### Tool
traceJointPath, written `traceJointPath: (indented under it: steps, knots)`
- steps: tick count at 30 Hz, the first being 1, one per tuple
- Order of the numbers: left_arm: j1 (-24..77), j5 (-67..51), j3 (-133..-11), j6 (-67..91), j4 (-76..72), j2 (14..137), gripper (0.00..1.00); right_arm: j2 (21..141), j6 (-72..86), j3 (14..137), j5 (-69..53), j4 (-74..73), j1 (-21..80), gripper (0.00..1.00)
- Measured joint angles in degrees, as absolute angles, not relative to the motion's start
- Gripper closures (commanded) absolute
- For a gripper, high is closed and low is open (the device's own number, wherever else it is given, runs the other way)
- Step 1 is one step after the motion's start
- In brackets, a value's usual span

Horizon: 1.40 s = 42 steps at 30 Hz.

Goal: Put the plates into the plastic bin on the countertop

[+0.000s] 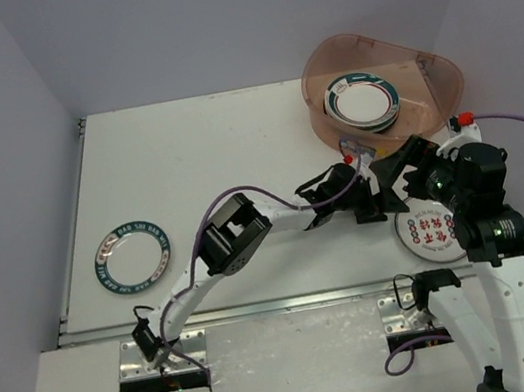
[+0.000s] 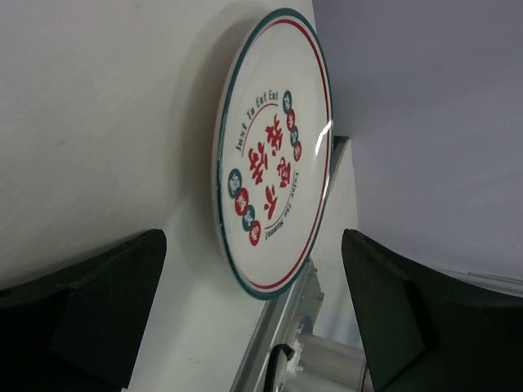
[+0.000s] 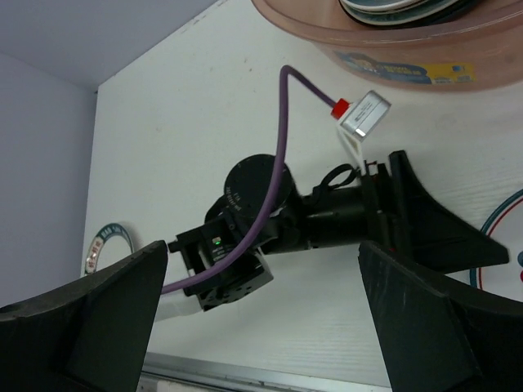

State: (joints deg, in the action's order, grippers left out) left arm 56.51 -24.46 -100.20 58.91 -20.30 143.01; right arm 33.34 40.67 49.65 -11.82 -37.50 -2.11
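Observation:
A red-lettered plate (image 1: 429, 231) lies flat on the white countertop (image 1: 204, 155) near the front right; it also shows in the left wrist view (image 2: 274, 151). A teal-ringed plate (image 1: 133, 256) lies at the front left, and its edge shows in the right wrist view (image 3: 102, 245). The pinkish plastic bin (image 1: 434, 74) stands at the back right with a stack of teal-rimmed plates (image 1: 362, 102) inside. My left gripper (image 1: 370, 201) is open and empty just left of the red-lettered plate (image 2: 253, 318). My right gripper (image 1: 396, 177) is open and empty, close above the left one (image 3: 261, 327).
The left arm (image 3: 245, 229) reaches across the table with its purple cable (image 3: 282, 139), right in front of my right gripper. A metal strip (image 1: 261, 307) runs along the near edge. Lavender walls close the left, back and right sides. The bin's label (image 3: 400, 72) faces the arms.

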Motion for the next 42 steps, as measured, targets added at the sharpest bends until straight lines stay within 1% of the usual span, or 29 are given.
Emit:
traceJointPath:
  steps: [1,2,4,6,8,9,10,13,14,15,18,20,21,23,25,27,29,32,34,36,39,42]
  knots:
    - [57.0,-24.2,-103.6,59.4,-19.8,145.1,0.23,32.7,40.8,49.5,-12.3,-37.8,-2.1,0.01]
    - [57.5,-23.6,-106.2,59.8,-18.9,146.6,0.29,31.9,40.8,49.4,-12.7,-38.1,-2.1,0.01]
    - [58.4,-22.2,-109.1,61.1,-18.3,148.7,0.40,30.3,41.0,49.4,-13.5,-38.3,-2.1,0.01]
    - [59.2,-19.6,-109.8,61.8,-16.7,149.1,0.55,28.8,40.9,49.6,-14.0,-38.4,-2.1,0.01]
    - [59.9,-16.8,-109.5,62.6,-15.1,149.1,0.85,28.4,40.8,49.9,-14.1,-39.0,-1.7,0.01]
    - [60.1,-15.8,-109.4,62.7,-14.2,149.1,0.96,28.4,40.7,50.1,-14.1,-39.3,-1.6,0.01]
    - [60.1,-15.2,-109.2,63.2,-13.8,149.1,1.00,28.4,40.6,50.2,-14.1,-39.6,-1.5,0.01]
    - [60.4,-14.0,-108.4,63.2,-13.2,149.1,1.00,28.5,40.4,50.7,-14.1,-40.4,-1.3,0.01]
    - [60.4,-13.2,-107.0,63.0,-13.9,148.3,1.00,28.6,40.3,50.9,-14.0,-40.5,-1.3,0.01]
    - [60.4,-11.8,-102.7,62.9,-15.5,146.0,1.00,28.7,40.1,51.1,-13.9,-40.5,-1.3,0.01]
    - [60.3,-6.6,-85.8,61.7,-16.0,133.7,1.00,29.3,39.4,51.3,-13.6,-40.3,-1.3,0.01]
    - [59.4,-2.5,-71.9,60.6,-14.4,121.6,1.00,29.6,39.0,50.8,-13.6,-39.3,-1.3,0.01]
    - [58.3,-1.3,-66.9,59.8,-14.0,116.5,1.00,29.7,38.9,50.0,-13.8,-38.2,-1.3,0.01]
    - [54.2,0.3,-55.6,57.7,-13.3,104.2,1.00,30.1,38.9,47.5,-14.9,-34.9,-1.3,0.01]
    - [48.6,0.9,-49.2,55.6,-12.6,95.1,1.00,31.4,38.9,44.2,-17.1,-31.4,-1.3,0.01]
    - [42.2,0.6,-45.5,52.9,-11.7,88.0,1.00,34.6,39.1,40.5,-21.8,-26.8,-1.3,0.01]
    - [36.0,-0.8,-42.2,50.6,-10.7,80.9,1.00,40.3,38.9,37.8,-27.1,-22.6,-1.3,0.01]
    - [27.5,-5.2,-37.5,48.0,-8.9,70.3,1.00,50.3,38.0,35.8,-33.3,-16.5,-1.1,0.01]
    - [23.0,-8.8,-35.8,46.6,-7.2,65.3,1.00,55.9,37.7,34.0,-37.5,-11.2,-0.6,0.01]
    - [20.2,-12.0,-35.4,45.2,-5.7,62.6,1.00,60.2,37.8,32.6,-41.1,-6.6,1.6,0.01]
    - [18.0,-17.5,-35.4,44.3,-4.9,61.4,1.00,65.6,37.6,32.4,-43.6,-1.7,7.4,0.03]
    - [17.2,-22.2,-35.4,44.1,-4.6,61.3,1.00,68.5,38.5,32.4,-45.1,3.1,11.3,0.10]
